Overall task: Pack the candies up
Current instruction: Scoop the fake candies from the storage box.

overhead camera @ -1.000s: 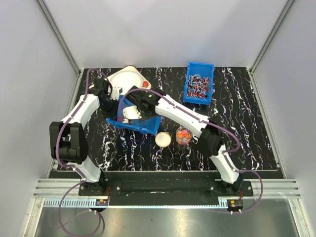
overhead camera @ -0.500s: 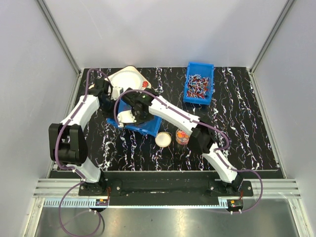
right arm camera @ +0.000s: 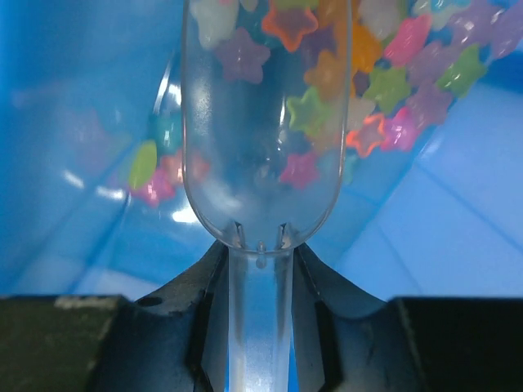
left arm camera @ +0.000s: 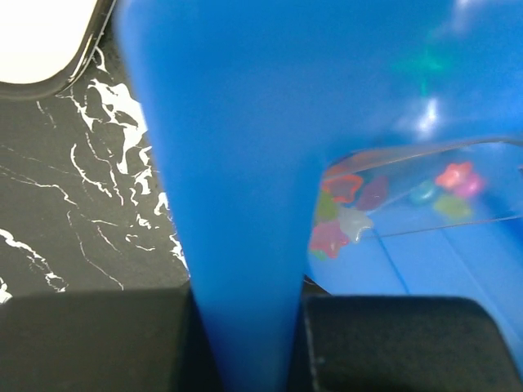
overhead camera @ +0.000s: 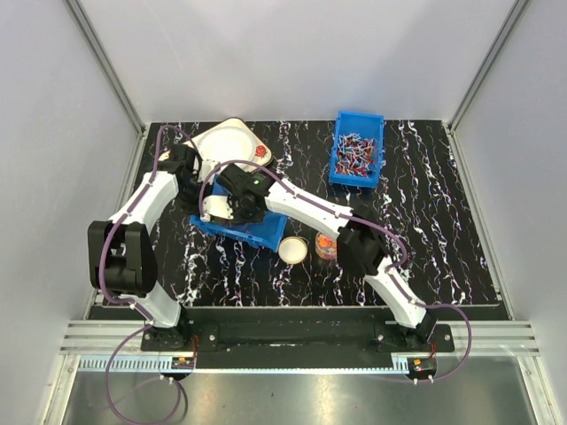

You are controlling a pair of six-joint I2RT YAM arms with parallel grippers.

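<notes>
The candies are small star-shaped sweets in pink, orange, green and purple, heaped in a tilted blue bin at the table's left. My right gripper is shut on the handle of a clear plastic scoop, whose bowl lies among them. From above, the right gripper reaches into the bin. My left gripper is shut on the blue bin's wall, at its far left edge. A small clear cup holding candies stands right of the bin.
A white round lid lies beside the cup. A second blue bin of wrapped sweets sits at the back right. A white plate-like tray lies behind the tilted bin. Grey walls enclose the black marbled table.
My right arm has pushed leftward, carrying the scoop deeper into the bin. The bin has stayed about where it was. The left gripper keeps its hold on the wall.
</notes>
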